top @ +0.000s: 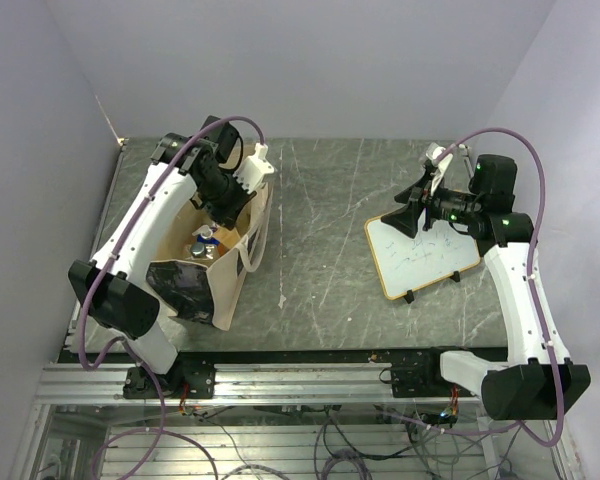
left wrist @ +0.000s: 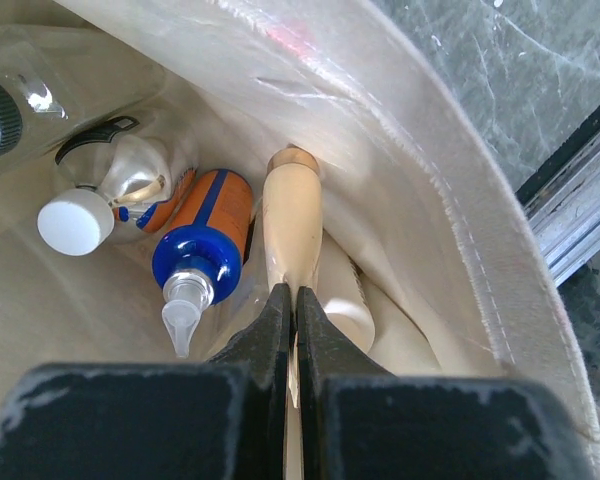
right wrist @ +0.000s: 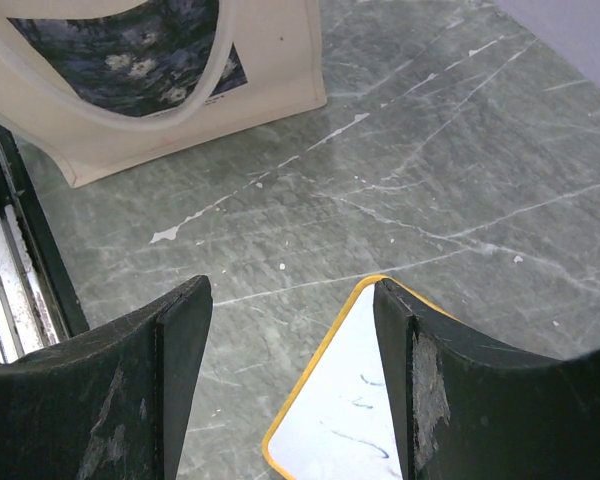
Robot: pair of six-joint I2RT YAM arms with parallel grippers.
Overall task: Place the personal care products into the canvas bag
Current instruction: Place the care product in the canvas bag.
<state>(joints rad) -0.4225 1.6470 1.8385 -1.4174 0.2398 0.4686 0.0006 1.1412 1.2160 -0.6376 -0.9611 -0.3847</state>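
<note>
The canvas bag (top: 220, 285) stood open by the left edge of the tabletop (top: 330, 230), reaching toward the near left corner, with a dark printed picture showing on its outer side. The personal care products lay inside it. A clear bottle (left wrist: 140, 175) with a white cap lay just beside a blue-and-orange bottle (left wrist: 215, 215) with a blue collar and a pale nozzle. To the right of these, a cream bottle (left wrist: 292, 215) lay lengthwise against the cloth wall. A clear bottle (left wrist: 30, 85) with a dark cap showed at the upper left of the left wrist view, partly cut off.

The left end effector (left wrist: 295, 305) was down inside the bag's mouth, its two fingers pressed together with the tips over the cream bottle. Whether they touched that bottle could not be told.

Well apart from the bag, near the right edge of the tabletop, the right end effector (right wrist: 290, 300) hung with its fingers spread wide. It was above one corner of a wood-framed whiteboard (top: 425, 255), which lay flat and bore blue scribbles
</note>
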